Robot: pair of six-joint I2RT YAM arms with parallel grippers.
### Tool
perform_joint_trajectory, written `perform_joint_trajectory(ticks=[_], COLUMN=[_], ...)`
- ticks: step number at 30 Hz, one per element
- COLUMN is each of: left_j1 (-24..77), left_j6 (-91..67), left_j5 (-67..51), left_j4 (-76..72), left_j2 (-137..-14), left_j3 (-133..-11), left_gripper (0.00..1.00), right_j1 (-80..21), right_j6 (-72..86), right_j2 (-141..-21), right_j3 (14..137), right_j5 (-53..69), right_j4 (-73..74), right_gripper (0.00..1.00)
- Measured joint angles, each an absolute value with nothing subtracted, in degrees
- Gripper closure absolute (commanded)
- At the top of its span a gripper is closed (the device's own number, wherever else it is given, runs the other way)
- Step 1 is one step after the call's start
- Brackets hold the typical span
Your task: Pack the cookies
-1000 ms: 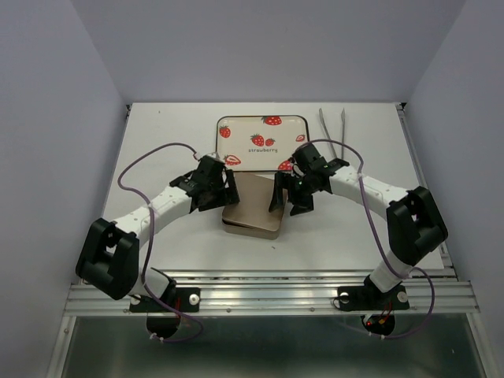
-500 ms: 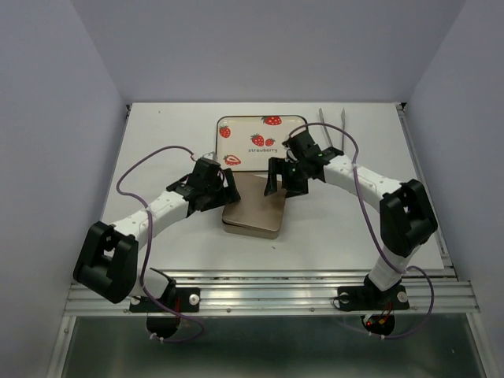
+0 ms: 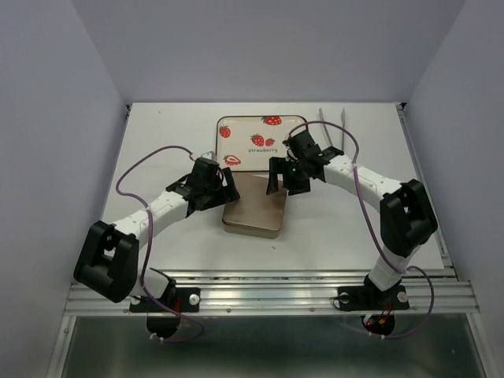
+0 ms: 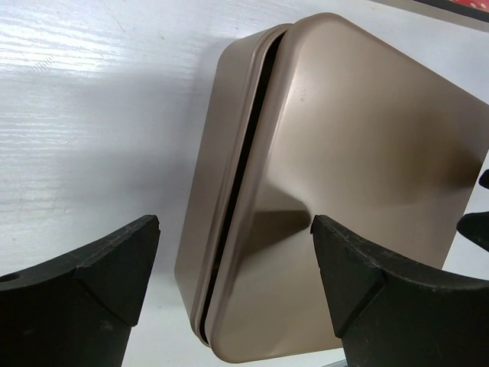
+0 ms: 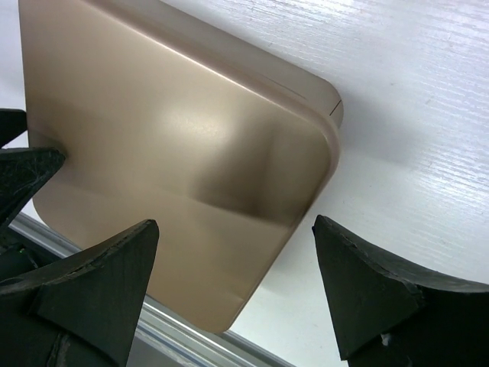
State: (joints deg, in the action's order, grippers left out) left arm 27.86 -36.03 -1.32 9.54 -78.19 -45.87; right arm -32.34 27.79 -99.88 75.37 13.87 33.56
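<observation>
The square gold tin (image 3: 253, 211) sat at the centre of the top view, just below the strawberry tray (image 3: 244, 130), with its lid (image 4: 359, 191) laid over it. None of the cookies could be seen in any view; most likely they lay inside the tin under that lid, though this was only a guess. In the left wrist view a dark gap ran along the lid's left edge, so the lid seemed to rest slightly askew rather than pressed home. That probably explained why both claws flanked the tin, one at each side, placed to steady it and seat the lid

The left gripper (image 3: 226, 189) reached in from the lower left, its arm stretched low across the table (image 3: 173, 126), and hung over the tin's upper left edge. Its fingers (image 4: 92, 283) were spread wide and held nothing. The right gripper (image 3: 279, 178) came from the right, elbow bent, poised above the tin's upper right corner, its fingers (image 5: 99, 283) likewise parted and empty. A pair of tongs (image 3: 335, 130) lay apart at the upper right
</observation>
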Motion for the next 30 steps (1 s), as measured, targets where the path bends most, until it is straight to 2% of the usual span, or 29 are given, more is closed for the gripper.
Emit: perform_joint_trajectory(ticks=[19, 30], left_j1=[27.3, 27.2], left_j6=[-36.5, -38.1], left_j5=[-4.6, -6.7], left_j4=[4.7, 2.3], left_j2=[-79.7, -77.3], left_j3=[-43.9, -40.4], left_gripper=[0.11, 0.22], right_j1=[-32.3, -32.3], right_j6=[24.0, 24.0], right_j2=[-103.8, -103.8], right_j3=[78.0, 78.0], right_j5=[18.2, 20.9], right_j4=[34.5, 34.5], right_gripper=[0.14, 0.16])
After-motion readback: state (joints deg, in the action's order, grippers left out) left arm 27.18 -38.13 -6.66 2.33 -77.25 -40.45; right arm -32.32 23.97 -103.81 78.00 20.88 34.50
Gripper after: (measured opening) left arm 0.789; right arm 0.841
